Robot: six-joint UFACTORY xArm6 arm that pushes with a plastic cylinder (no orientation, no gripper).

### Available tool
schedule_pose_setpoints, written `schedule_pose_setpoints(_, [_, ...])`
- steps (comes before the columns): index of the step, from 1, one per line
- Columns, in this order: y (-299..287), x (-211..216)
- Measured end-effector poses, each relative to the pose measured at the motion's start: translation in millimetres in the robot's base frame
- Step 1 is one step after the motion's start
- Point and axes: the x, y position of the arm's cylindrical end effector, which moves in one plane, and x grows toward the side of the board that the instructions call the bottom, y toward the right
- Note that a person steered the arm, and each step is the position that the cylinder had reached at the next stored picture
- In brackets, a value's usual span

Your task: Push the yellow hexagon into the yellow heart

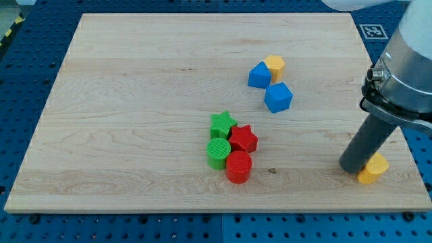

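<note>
A yellow block that looks six-sided, the yellow hexagon (275, 65), sits at the view's upper right and touches a blue block (258, 75). A second yellow block with a rounded outline, seemingly the yellow heart (374, 169), lies near the board's bottom right corner, partly hidden by my rod. My tip (352, 166) rests on the board, touching the left side of this second yellow block. It is far below and to the right of the hexagon.
A second blue block (278, 97) lies just below the hexagon. A cluster sits at bottom centre: green star (222, 123), red star (244, 139), green cylinder (218, 152), red cylinder (238, 167). The wooden board's right edge (405, 145) runs close to my tip.
</note>
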Motion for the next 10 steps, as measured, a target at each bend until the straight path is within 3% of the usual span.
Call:
schedule_pose_setpoints(1, [0, -46])
schedule_pose_setpoints(3, [0, -202])
schedule_pose_setpoints(4, [-35, -270])
schedule_pose_setpoints(5, [-106, -270])
schedule_pose_setpoints(6, [-121, -232])
schedule_pose_setpoints(8, [-76, -197])
schedule_pose_setpoints(10, [-73, -140])
